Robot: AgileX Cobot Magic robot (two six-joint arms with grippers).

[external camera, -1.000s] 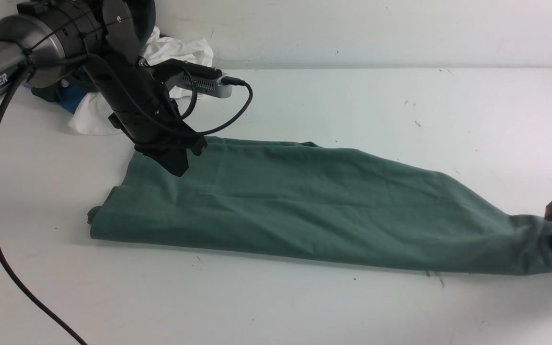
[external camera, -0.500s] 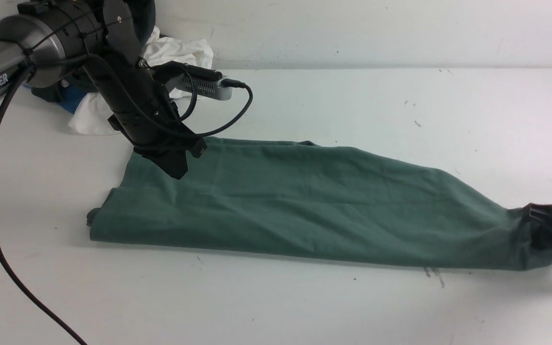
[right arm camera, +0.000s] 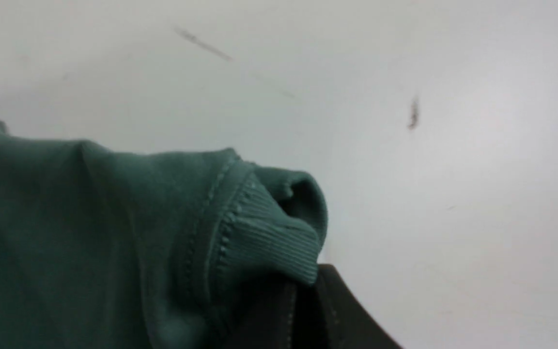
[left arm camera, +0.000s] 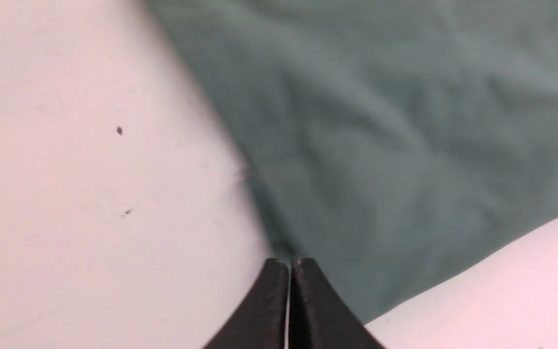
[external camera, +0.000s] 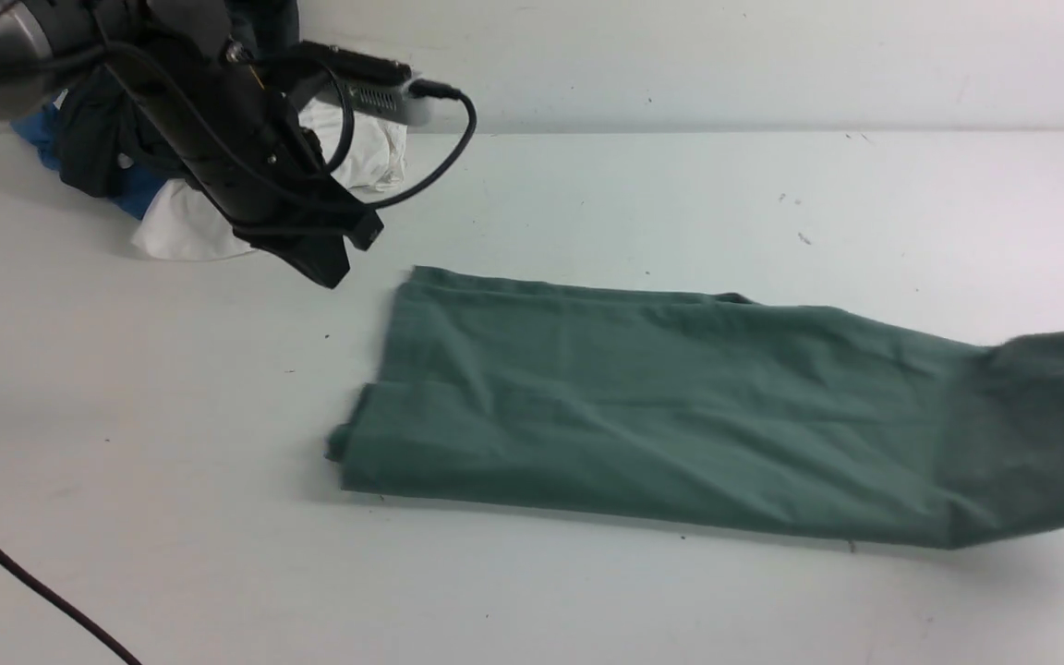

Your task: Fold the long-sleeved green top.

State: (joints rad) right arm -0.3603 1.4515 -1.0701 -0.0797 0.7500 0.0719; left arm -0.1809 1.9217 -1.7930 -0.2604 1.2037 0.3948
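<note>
At right of white table (external camera: pixel 680 185), pinching ribbed edge of long sage-green cotton top (external camera: pixel 643 406) with right gripper (right arm camera: pixel 303 295); left gripper (external camera: pixel 327 270) pressed shut, empty, far left. Risks dragging unpinned folded strip askew, or losing thin grip.

Green long-sleeved top (external camera: pixel 661 416): right end cut off by the front view's edge; its ribbed band hides the right gripper (right arm camera: pixel 306 303) tips.

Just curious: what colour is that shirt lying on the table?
The shirt is a plain, muted sage green, clearest in the front view.
</note>
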